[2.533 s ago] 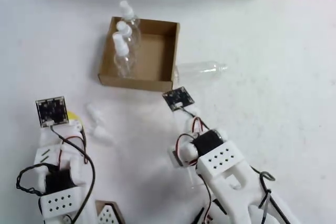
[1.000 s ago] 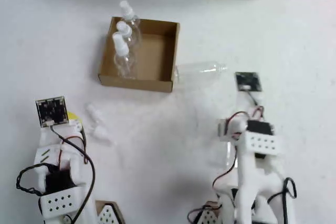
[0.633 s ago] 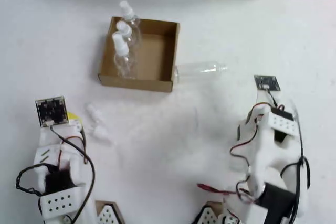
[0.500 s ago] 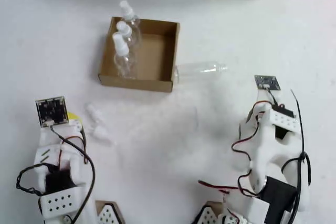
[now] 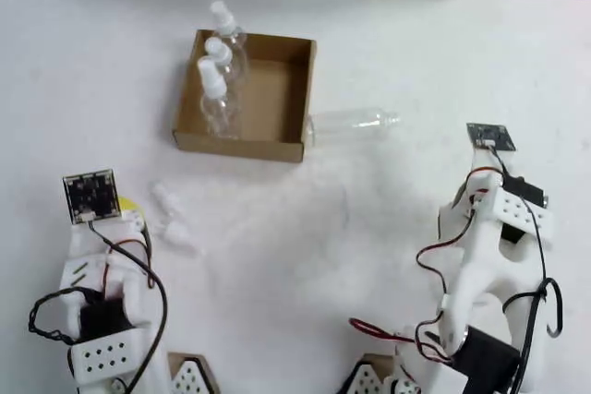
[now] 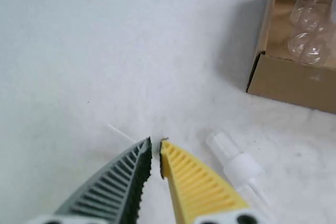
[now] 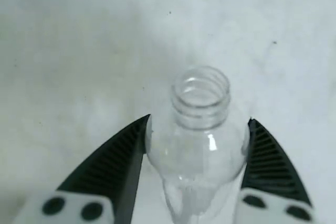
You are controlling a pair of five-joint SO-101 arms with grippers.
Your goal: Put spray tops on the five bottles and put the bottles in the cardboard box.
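The cardboard box [image 5: 277, 89] stands at the back of the table with three clear bottles [image 5: 220, 71] wearing white spray tops along its left wall. Another clear bottle [image 5: 351, 124] lies topless just right of the box. Two loose white spray tops [image 5: 174, 219] lie in front of the box, one of them, a spray top [image 6: 236, 163], beside my left gripper [image 6: 155, 141], which is shut with nothing in it. My right gripper [image 7: 199, 120] is shut on a clear bottle [image 7: 197, 145] with a bare threaded neck, held above the table at the right.
The left arm [image 5: 97, 302] sits at the front left, the right arm [image 5: 494, 237] at the front right with loose wires around it. White tabletop lies between them. Box corner [image 6: 294, 82] is ahead of the left gripper.
The right arm has swung from the middle of the table, near the box, over to the right side. The left arm, box and loose parts have stayed put.
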